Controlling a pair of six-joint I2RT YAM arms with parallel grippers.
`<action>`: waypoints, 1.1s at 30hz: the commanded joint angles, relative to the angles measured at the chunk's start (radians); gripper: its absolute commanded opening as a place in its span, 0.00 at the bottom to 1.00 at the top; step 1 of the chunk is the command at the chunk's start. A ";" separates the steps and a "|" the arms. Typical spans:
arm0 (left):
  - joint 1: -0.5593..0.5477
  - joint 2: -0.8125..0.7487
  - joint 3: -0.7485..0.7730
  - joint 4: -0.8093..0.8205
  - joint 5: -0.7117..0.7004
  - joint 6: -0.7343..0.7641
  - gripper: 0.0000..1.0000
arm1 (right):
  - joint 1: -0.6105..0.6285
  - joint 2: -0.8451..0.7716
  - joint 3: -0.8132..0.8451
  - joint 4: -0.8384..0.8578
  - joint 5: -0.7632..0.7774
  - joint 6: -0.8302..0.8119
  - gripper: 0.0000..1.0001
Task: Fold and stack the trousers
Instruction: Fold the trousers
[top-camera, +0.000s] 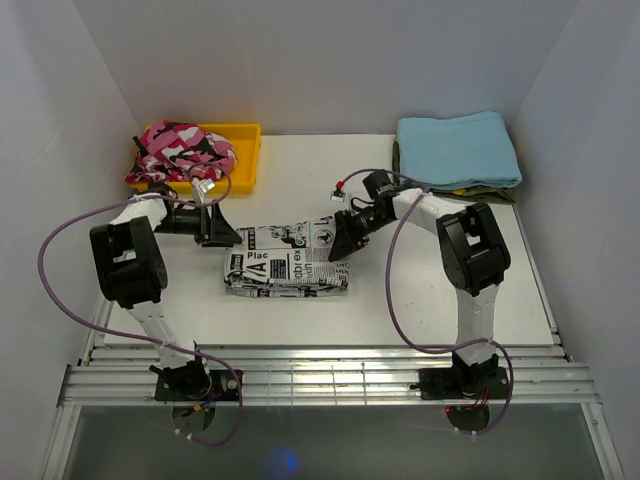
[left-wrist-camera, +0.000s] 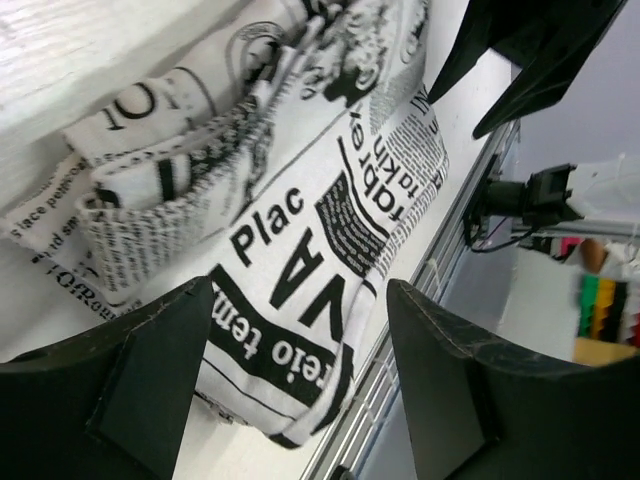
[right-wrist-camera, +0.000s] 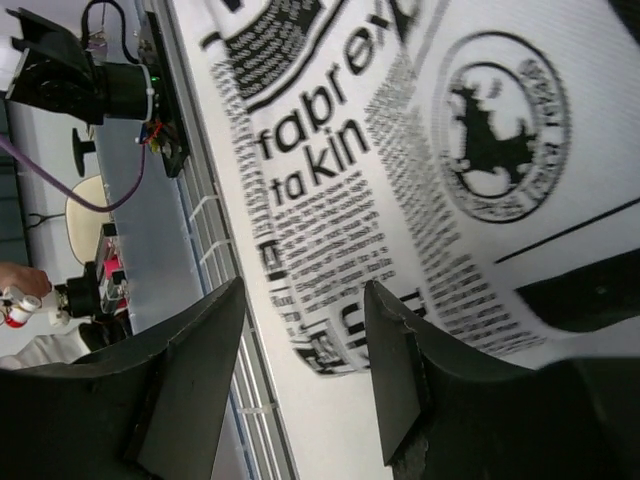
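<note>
Trousers (top-camera: 288, 262): folded into a compact newsprint bundle, lying flat at the middle of the table (top-camera: 420, 300), between the two arms.
Left jaws: released, spread wide with nothing between them, low at the left end of the bundle.
Right jaws: apart, no cloth pinched, over the bundle's far right corner.
Yellow tray (top-camera: 248, 150): far left corner of the table, holding a crumpled pink camouflage garment (top-camera: 180, 150).
Light blue cloth (top-camera: 458, 148): folded, far right corner, well apart from the trousers.

Robotics lab cell, white booth walls (top-camera: 300, 60), aluminium mounting rails (top-camera: 320, 385)
</note>
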 joint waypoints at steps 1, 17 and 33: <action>0.004 -0.131 0.037 -0.254 0.074 0.301 0.78 | 0.001 -0.132 0.002 -0.060 -0.047 -0.033 0.57; -0.008 -0.142 -0.256 -0.033 -0.291 0.369 0.27 | 0.061 -0.042 -0.170 0.059 0.111 -0.003 0.54; -0.043 -0.898 -0.353 0.617 -0.209 0.188 0.98 | 0.014 -0.577 -0.166 0.076 0.559 -0.126 0.90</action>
